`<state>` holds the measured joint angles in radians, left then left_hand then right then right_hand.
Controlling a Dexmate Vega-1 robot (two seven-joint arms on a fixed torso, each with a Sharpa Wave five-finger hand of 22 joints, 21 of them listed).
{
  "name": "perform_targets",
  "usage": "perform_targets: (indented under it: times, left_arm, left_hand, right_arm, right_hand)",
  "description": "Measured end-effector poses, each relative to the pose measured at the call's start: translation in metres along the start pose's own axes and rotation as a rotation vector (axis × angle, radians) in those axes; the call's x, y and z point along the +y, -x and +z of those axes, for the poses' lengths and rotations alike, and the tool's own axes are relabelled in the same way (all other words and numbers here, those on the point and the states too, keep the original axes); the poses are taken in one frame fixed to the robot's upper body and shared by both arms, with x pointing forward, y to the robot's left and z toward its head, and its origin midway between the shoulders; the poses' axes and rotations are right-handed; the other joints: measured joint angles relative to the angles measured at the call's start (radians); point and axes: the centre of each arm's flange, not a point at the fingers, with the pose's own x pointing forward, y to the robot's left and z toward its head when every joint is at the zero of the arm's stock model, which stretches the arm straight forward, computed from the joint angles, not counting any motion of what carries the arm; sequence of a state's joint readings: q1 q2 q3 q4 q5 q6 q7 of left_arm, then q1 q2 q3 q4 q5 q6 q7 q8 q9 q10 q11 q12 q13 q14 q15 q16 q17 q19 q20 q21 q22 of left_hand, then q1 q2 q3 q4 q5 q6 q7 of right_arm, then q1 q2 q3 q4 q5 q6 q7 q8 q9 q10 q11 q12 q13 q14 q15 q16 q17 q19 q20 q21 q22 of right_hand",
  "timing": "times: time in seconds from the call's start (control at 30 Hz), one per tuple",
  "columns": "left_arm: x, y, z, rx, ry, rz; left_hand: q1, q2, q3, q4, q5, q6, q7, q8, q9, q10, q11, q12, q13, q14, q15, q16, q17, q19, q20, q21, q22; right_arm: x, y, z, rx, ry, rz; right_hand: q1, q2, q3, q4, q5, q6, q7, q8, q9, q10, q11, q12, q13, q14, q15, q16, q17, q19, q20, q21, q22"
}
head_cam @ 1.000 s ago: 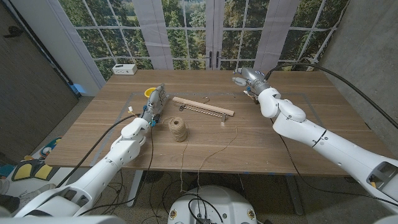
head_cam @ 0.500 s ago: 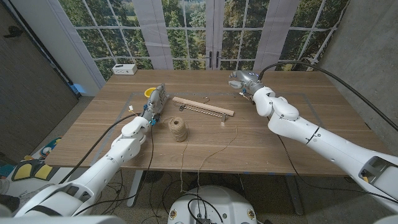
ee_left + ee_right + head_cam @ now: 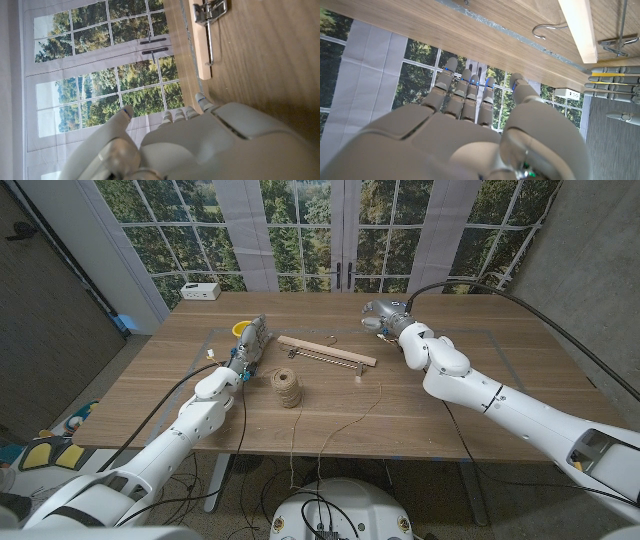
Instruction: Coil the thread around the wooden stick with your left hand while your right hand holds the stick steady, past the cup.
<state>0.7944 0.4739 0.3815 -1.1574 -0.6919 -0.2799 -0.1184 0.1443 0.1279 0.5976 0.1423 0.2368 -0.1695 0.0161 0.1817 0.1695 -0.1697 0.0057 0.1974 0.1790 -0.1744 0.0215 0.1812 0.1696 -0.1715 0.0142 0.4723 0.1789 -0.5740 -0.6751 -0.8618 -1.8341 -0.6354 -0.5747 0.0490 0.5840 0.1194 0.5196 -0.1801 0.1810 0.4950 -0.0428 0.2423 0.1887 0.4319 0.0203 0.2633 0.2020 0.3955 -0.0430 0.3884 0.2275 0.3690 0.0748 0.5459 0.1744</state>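
The wooden stick (image 3: 327, 350) lies slantwise on the table's middle, with a thin metal rod and a clip (image 3: 358, 370) alongside it. A ball of thread (image 3: 287, 388) sits nearer me, and its loose strand (image 3: 296, 442) runs off the front edge. My left hand (image 3: 249, 343) stands left of the stick's end, fingers straight, holding nothing, next to a yellow cup (image 3: 240, 328). My right hand (image 3: 381, 314) hovers beyond the stick's right end, fingers apart and empty. The stick's end (image 3: 202, 50) lies ahead of my left hand (image 3: 200, 145). My right hand (image 3: 465, 130) faces the stick (image 3: 577, 27).
A white box (image 3: 201, 290) sits at the table's far left corner. Tape lines (image 3: 470, 332) mark a rectangle on the wood. A small metal hook (image 3: 547, 30) lies beside the stick. Windows stand behind the table.
My right hand has moved left along the far side of the table, closer to the stick's right end. The left hand, stick and thread have not moved.
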Motion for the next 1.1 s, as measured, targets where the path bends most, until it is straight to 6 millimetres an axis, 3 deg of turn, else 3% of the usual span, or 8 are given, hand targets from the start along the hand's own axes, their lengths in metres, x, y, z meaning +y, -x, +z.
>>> perform_targets:
  times: [0.1, 0.23, 0.8, 1.1]
  left_arm:
    - [0.000, 0.000, 0.000, -0.001, 0.001, -0.002]
    - [0.001, 0.000, 0.000, -0.001, 0.003, -0.001]
    - [0.003, 0.002, -0.002, 0.006, 0.004, -0.003]
    - [0.003, 0.002, -0.003, 0.014, 0.006, -0.004]
  left_hand:
    - [0.000, 0.000, 0.000, 0.000, 0.000, 0.000, 0.000, 0.000, 0.000, 0.000, 0.000, 0.000, 0.000, 0.000, 0.000, 0.000, 0.000, -0.003, 0.003, 0.000, 0.000]
    - [0.000, 0.000, 0.000, 0.000, 0.000, -0.005, 0.005, 0.000, 0.000, 0.000, 0.000, 0.000, 0.000, 0.000, 0.000, 0.000, 0.000, 0.000, 0.011, 0.000, 0.000]
    - [0.000, 0.000, 0.004, 0.004, 0.000, -0.005, 0.005, 0.000, 0.000, 0.000, 0.000, 0.000, 0.000, 0.000, 0.000, 0.000, 0.000, 0.000, 0.011, -0.008, 0.000]
    - [0.000, 0.000, 0.004, 0.004, 0.000, -0.005, 0.005, 0.000, 0.000, 0.000, 0.000, 0.000, 0.000, 0.006, 0.006, 0.000, 0.000, 0.000, 0.011, -0.008, 0.000]
  right_arm:
    - [0.002, 0.000, 0.005, -0.004, 0.008, 0.004]
    - [0.004, 0.001, 0.010, -0.007, 0.020, 0.016]
    - [0.014, 0.002, 0.024, -0.007, 0.057, 0.090]
    - [0.018, 0.000, 0.028, -0.005, 0.069, 0.124]
  right_hand:
    - [0.006, -0.020, -0.009, -0.003, 0.000, 0.007, 0.001, 0.000, 0.000, 0.004, -0.004, 0.000, 0.000, 0.003, 0.000, 0.000, -0.005, 0.008, -0.002, 0.000, 0.000]
    - [-0.006, -0.053, -0.032, 0.008, 0.000, 0.011, 0.000, -0.007, 0.000, 0.010, 0.001, -0.005, 0.000, 0.012, -0.002, 0.000, -0.005, 0.008, -0.002, 0.000, 0.000]
    - [-0.011, -0.058, -0.053, 0.022, 0.004, 0.011, 0.000, -0.015, 0.000, 0.015, -0.004, -0.006, 0.000, 0.012, -0.002, 0.000, -0.002, 0.019, -0.001, 0.000, 0.000]
    - [-0.001, -0.068, -0.061, 0.013, 0.012, 0.011, 0.000, -0.015, 0.000, 0.015, -0.004, -0.013, 0.005, 0.012, -0.002, 0.000, -0.005, 0.019, -0.001, 0.000, 0.000]
